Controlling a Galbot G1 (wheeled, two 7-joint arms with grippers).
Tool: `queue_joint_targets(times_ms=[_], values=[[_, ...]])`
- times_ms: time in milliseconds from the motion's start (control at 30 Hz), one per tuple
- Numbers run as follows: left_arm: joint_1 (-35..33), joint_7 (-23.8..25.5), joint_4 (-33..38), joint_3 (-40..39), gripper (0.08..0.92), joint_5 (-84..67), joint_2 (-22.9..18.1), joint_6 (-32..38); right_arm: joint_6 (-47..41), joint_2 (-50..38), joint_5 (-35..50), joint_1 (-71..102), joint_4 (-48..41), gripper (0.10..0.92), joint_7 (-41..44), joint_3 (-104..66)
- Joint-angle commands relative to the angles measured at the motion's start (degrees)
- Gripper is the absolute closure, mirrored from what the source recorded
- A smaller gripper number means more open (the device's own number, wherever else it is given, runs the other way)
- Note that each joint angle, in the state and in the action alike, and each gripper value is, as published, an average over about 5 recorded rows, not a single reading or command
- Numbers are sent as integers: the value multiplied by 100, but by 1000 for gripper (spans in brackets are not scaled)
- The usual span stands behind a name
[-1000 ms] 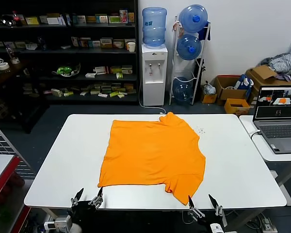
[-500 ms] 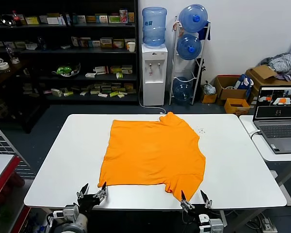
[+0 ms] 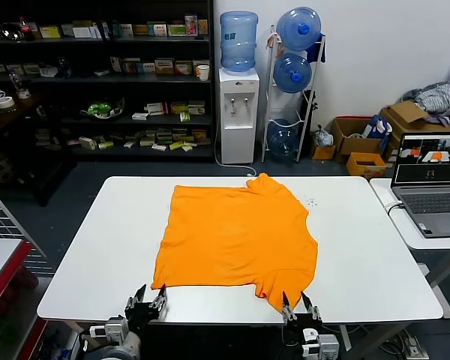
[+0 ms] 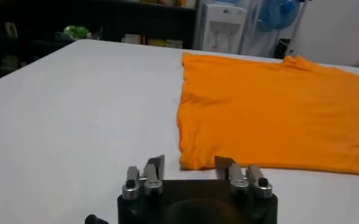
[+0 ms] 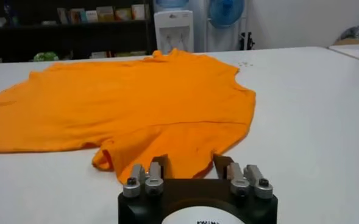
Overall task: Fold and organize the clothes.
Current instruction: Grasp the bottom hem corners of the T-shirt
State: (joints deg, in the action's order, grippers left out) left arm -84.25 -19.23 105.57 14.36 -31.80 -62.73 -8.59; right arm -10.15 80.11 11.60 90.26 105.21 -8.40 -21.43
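The orange T-shirt (image 3: 240, 232) lies spread flat on the white table (image 3: 97, 247), plain side up, no lettering showing. My left gripper (image 3: 148, 301) is open at the table's front edge, just before the shirt's near left corner (image 4: 191, 159). My right gripper (image 3: 300, 306) is open at the front edge, its fingers either side of the shirt's near right sleeve tip (image 5: 185, 164). Neither gripper holds the fabric.
A laptop (image 3: 431, 184) sits on a side table at the right. Shelves (image 3: 97, 75), a water dispenser (image 3: 238, 97) and water bottles (image 3: 296, 67) stand behind. Cardboard boxes with grey cloth (image 3: 435, 101) are at the back right.
Both grippers have lowered and moved forward to the table's front edge. The right one has shifted left toward the sleeve, the left one right toward the shirt's corner. The shirt has not moved.
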Motion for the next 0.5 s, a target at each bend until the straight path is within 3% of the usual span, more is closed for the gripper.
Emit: queue_joint_targets(times_ms=[33,333,500], values=[[56,6,-49,-35,499,32,-6,-11,-33,22,-11,-27,-57,636,-11,29],[60,3,-39,-55,759,123,-21,89,122,14,-80,116,5,879,32,3],[-50,-51,163,-111,885,101,26,109,255,-100,-40,305,181,901,20,17]])
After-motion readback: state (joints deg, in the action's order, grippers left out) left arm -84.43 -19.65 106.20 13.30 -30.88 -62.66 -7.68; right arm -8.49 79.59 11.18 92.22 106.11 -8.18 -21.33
